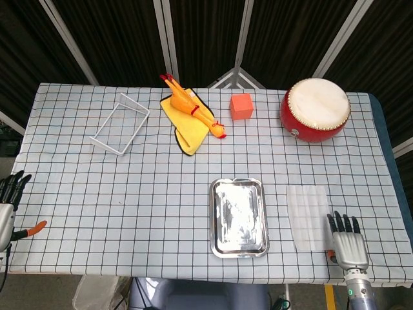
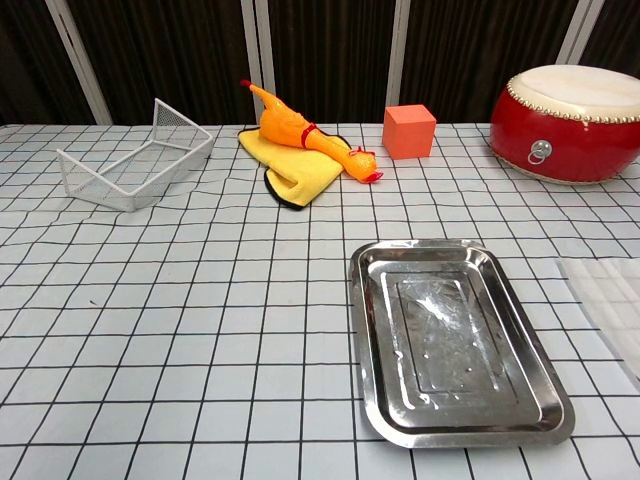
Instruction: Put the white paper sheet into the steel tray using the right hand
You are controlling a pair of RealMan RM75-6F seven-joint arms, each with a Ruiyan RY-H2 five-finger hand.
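White paper sheet, thin and faintly creased, flat on the checked tablecloth just right of the steel tray, not in it. Tray shiny, rectangular with rounded corners, nothing inside but glare. Right hand at the table's near edge, just beside the sheet's near right corner, fingers straight and apart, holding nothing. Left hand off the left edge, fingers apart, also holding nothing. Farther back: white wire basket with nothing in it, rubber chicken on a yellow cloth, orange cube, round red drum with pale skin top.
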